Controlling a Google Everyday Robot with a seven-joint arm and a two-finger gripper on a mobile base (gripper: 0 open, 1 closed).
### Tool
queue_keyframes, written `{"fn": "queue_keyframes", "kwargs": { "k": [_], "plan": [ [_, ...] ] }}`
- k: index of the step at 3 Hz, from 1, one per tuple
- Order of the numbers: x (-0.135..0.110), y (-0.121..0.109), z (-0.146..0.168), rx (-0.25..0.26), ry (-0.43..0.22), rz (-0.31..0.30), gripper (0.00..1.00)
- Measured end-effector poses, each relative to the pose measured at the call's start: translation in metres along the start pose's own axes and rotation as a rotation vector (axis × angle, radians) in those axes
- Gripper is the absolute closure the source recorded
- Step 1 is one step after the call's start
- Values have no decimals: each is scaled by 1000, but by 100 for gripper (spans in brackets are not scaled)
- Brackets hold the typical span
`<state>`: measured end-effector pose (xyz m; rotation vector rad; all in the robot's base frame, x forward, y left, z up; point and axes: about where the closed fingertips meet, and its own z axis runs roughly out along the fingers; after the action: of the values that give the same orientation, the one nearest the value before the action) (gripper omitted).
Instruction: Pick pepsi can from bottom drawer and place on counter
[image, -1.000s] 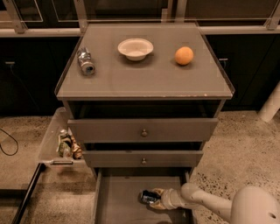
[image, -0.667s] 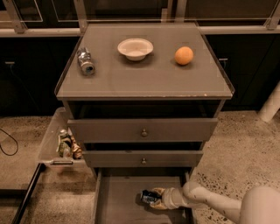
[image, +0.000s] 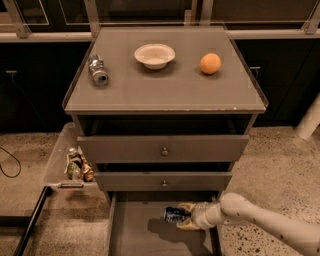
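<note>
The pepsi can (image: 173, 214), dark blue with pale markings, is held on its side above the floor of the open bottom drawer (image: 135, 235), near its right half. My gripper (image: 186, 216) reaches in from the lower right on a white arm. Its pale fingers (image: 188, 206) lie around the can's right end, one above and one below. The can casts a shadow on the drawer floor below it, so it seems slightly off the floor. The counter (image: 165, 87) is the grey-brown cabinet top above the drawers.
On the counter lie a silver-grey can (image: 98, 70) at the left, a white bowl (image: 155, 55) in the middle and an orange (image: 210, 63) at the right. Two knobbed drawers (image: 163, 149) stand slightly open above the bottom drawer. A clear bin (image: 75, 162) with items hangs at the cabinet's left.
The gripper and the can have risen from the floor of the bottom drawer. The arm has moved clearly upward.
</note>
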<state>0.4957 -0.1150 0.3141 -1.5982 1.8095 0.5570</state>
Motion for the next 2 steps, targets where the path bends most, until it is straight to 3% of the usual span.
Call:
{"fn": "queue_keyframes", "kwargs": {
  "k": [1,2],
  "plan": [
    [-42,-24,-73,29,-13,-22,100],
    [-78,-49,-136,82,14,-33,100]
  ]
}}
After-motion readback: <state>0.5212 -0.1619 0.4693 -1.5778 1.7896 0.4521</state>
